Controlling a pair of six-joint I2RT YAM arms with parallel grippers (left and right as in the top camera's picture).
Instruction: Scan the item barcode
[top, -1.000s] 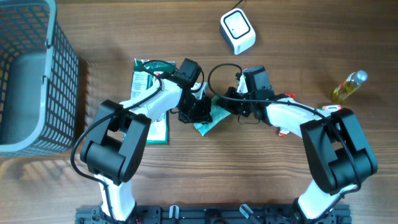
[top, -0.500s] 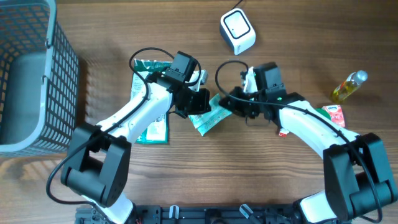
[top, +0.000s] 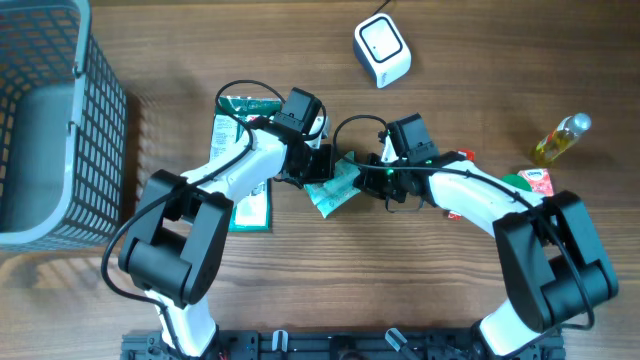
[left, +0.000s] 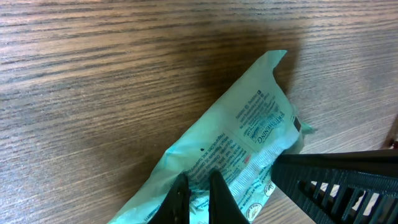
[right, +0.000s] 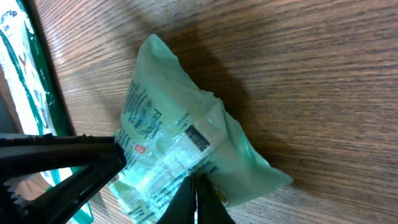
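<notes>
The left gripper (left: 199, 198) has its fingers pressed together on the near edge of the crumpled pale-green plastic packet (left: 239, 146). The right gripper (right: 197, 200), fingers likewise closed, pinches the same packet from the opposite side. The packet is between the two grippers over the middle of the brown wooden table (top: 400, 290), with the white box-shaped scanner (top: 382, 50) farther back and slightly right, a grey mesh basket (top: 100, 120) at far left and a small yellow bottle (top: 560, 138) well off to the right.
</notes>
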